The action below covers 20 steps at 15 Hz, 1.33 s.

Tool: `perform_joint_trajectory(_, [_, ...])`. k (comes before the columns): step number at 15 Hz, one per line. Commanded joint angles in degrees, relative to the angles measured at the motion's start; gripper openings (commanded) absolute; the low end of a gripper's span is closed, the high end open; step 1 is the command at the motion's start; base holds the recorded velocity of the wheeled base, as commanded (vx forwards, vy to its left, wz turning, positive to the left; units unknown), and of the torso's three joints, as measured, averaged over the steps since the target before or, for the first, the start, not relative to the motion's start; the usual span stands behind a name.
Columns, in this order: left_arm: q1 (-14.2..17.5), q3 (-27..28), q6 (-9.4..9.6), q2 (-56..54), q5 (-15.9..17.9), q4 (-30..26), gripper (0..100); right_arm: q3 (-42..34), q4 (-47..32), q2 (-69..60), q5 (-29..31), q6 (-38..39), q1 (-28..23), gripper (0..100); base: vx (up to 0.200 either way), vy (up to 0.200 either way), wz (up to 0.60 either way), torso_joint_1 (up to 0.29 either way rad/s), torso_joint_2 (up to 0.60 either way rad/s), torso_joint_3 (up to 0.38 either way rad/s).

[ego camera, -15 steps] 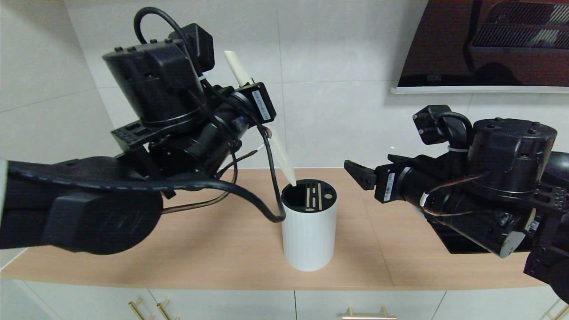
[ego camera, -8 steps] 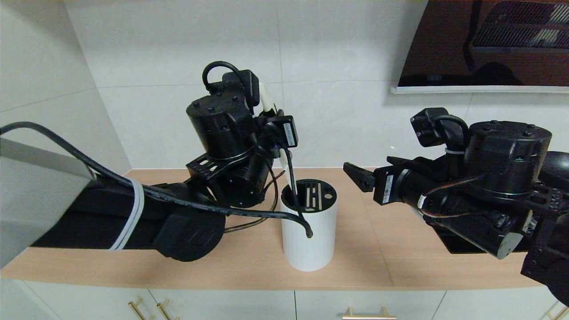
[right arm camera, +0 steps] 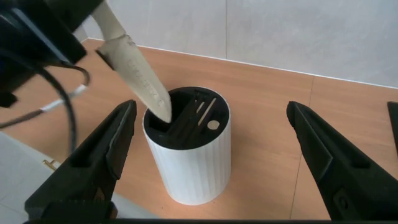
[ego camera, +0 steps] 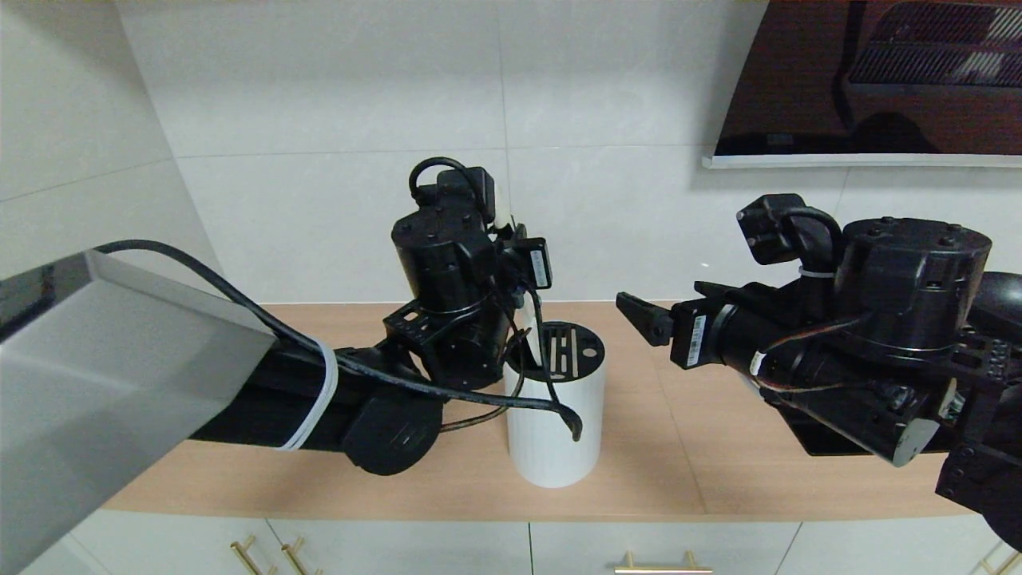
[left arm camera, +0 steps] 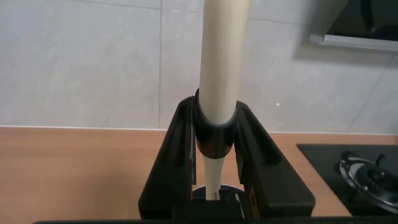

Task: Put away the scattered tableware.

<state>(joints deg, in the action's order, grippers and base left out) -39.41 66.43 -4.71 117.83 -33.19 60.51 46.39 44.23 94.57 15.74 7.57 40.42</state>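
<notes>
- Head view: my left gripper (ego camera: 523, 279) hangs over the white holder (ego camera: 555, 431) on the counter (ego camera: 703, 463). It carries the cream knife (ego camera: 502, 214) blade-down, so it can feed into the top. The right gripper (ego camera: 639, 315) sits off to the side, apart from the holder.
- Left wrist view: jaws pinched tight on the knife (left arm camera: 221, 62) handle, near upright. I judge that's to line the blade up with the holder below.
- Right wrist view: the knife (right arm camera: 140, 74) slants in, its tip looking just inside the big opening of the holder (right arm camera: 193, 168). My right fingers (right arm camera: 93, 162) are spread wide and hold nothing, probably on standby.
</notes>
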Motion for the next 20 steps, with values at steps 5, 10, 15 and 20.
perform_joint_trajectory(5, [-2.16, 0.02, -0.04, 2.22, -0.64, -0.13, 0, 0.02, -0.02, 0.17, -0.01, -0.01, 0.01, 100, 0.000, 0.000, 0.00, 0.000, 0.00, 0.000])
perform_joint_trajectory(10, [-2.95, 0.02, -0.04, 5.56, -2.14, -0.31, 0, 0.02, -0.02, 0.08, -0.01, -0.01, 0.01, 100, 0.000, 0.000, 0.00, 0.000, 0.00, 0.000])
perform_joint_trajectory(15, [-2.95, -0.60, -0.22, 8.03, -3.72, -0.31, 0, -0.07, -0.02, 0.26, -0.01, -0.01, 0.01, 100, 0.000, 0.000, 0.00, 0.000, 0.00, 0.000])
perform_joint_trajectory(20, [-2.95, -0.95, -0.48, 9.96, -3.89, -0.13, 0, -0.07, -0.02, 0.26, -0.01, -0.01, 0.01, 100, 0.000, 0.000, 0.00, 0.000, 0.00, 0.000])
